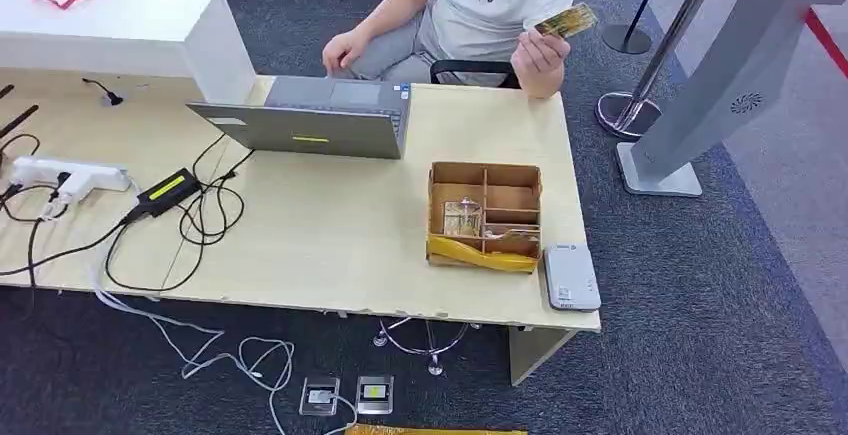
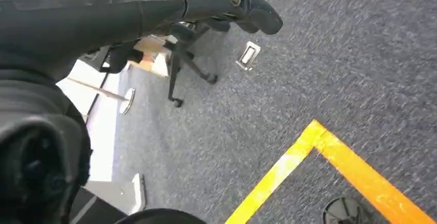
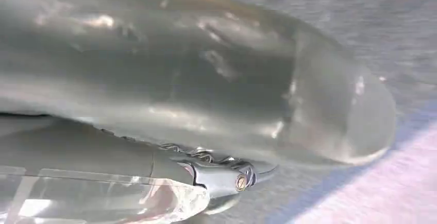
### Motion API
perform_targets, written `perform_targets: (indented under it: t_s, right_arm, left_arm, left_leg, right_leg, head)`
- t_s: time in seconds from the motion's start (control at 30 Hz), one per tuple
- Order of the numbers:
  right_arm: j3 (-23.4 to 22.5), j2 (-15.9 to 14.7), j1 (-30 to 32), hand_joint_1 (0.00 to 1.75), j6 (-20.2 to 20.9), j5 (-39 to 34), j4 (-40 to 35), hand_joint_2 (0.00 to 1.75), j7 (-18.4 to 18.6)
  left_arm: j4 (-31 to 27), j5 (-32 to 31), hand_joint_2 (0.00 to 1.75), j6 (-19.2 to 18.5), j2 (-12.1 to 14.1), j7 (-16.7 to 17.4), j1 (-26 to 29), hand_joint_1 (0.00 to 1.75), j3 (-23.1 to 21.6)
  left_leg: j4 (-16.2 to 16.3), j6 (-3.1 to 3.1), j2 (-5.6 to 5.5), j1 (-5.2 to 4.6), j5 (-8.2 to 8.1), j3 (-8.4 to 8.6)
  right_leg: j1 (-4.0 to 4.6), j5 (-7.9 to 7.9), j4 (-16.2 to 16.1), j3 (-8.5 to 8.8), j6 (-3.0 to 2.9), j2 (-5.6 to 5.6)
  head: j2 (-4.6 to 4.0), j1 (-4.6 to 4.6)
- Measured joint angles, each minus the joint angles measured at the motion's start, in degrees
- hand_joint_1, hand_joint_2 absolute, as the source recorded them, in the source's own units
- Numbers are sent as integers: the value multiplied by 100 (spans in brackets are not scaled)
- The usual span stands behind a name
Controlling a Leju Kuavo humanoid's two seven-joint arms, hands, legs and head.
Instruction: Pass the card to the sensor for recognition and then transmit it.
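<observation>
A seated person across the table holds up a yellowish card [image 1: 566,22] in one hand. A white card sensor [image 1: 571,276] lies flat at the table's near right corner. Beside it stands a brown cardboard organiser box [image 1: 485,215] with more cards in its compartments. My left hand [image 2: 77,23] hangs over grey carpet, its dark fingers [image 2: 232,0] stretched out with nothing between them and the thumb. The grey thumb of my right hand [image 3: 206,80] covers most of the right wrist view. Something clear and glossy [image 3: 103,198] lies under it; I cannot tell what it is.
A grey laptop [image 1: 310,120] sits mid-table [image 1: 330,235], with a power strip [image 1: 70,173], a black adapter and looped cables to the left. A white box [image 1: 110,25] stands at the far left. A stanchion base [image 1: 627,113] and a grey kiosk stand [image 1: 720,85] are on the carpet at right.
</observation>
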Motion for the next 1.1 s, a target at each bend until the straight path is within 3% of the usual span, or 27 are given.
perform_targets:
  t_s: [0.1, 0.17, 0.3, 0.37, 0.5, 0.63, 0.8, 0.87, 1.0, 1.1]
  right_arm:
    - [-434, -522, -98, 0, -7, 971, -454, 0, 469]
    - [-797, -768, -186, 0, -7, 2042, -729, 0, 1051]
    - [-1595, -917, -469, 0, -9, 4280, -1471, 0, 2253]
    - [-1951, -910, -740, 0, -9, 5141, -1835, 0, 2639]
    - [-2420, -919, -1168, 0, -11, 5928, -2485, 0, 3064]
    - [-2604, -978, -1446, 0, -5, 6261, -3110, 0, 3163]
    - [-2484, -965, -2158, 0, 95, 6483, -3681, 0, 3410]
    - [-2245, -903, -2665, 0, 394, 6635, -3824, 0, 3557]
    - [-1387, -661, -3671, 0, 1370, 7387, -4024, 0, 3755]
    - [-688, -388, -4175, 0, 1652, 8076, -4090, 0, 3853]
  left_arm:
    - [142, 309, 0, -85, 33, -26, -17, 0, 0]
    - [201, 359, 0, -85, 40, -11, -20, 0, 0]
    - [300, 352, 0, -39, 46, 122, -35, 0, 0]
    - [343, 357, 0, -35, 48, 122, -53, 0, 0]
    - [383, 422, 0, -37, 55, 118, -63, 0, 0]
    - [394, 304, 0, -76, 61, 85, -67, 0, -4]
    - [429, 156, 0, -123, 68, 155, -78, 0, -11]
    - [442, 61, 0, -120, 68, 236, -85, 0, -11]
    - [472, -140, 0, -159, 77, 299, -99, 0, -18]
    - [492, -247, 0, -229, 96, 302, -102, 0, -22]
  left_leg:
    - [0, 5, 1, -8, 3, -2]
    - [0, 6, 1, -6, 4, -5]
    - [0, 14, -2, -7, 13, -11]
    - [0, 13, -1, -8, 17, -8]
    - [1, 14, -37, -7, 29, -6]
    - [1, 15, -39, -7, 30, -16]
    - [0, 15, -29, -9, 30, -25]
    - [0, 9, -26, -9, 34, -40]
    - [0, 7, -23, -1, 41, -40]
    - [0, 4, -48, 7, 48, -41]
  right_leg:
    - [-9, 3, 0, -2, 5, 0]
    - [-7, 4, 1, 2, 6, 0]
    - [-8, 9, 4, -3, 8, -7]
    - [-9, 11, 9, -9, 6, -4]
    - [-7, 11, 9, -8, 6, -29]
    - [-8, 11, 11, -12, 6, -30]
    - [-11, 12, 13, -19, 6, -25]
    - [-11, 17, 16, -25, 4, -24]
    - [-4, 20, 17, -30, 5, -19]
    - [4, 20, 17, -33, 5, -37]
  head:
    - [0, -2]
    - [0, 0]
    - [0, -4]
    - [0, -11]
    - [0, -4]
    - [0, -7]
    - [0, 0]
    - [0, -2]
    - [2, -4]
    - [0, 0]
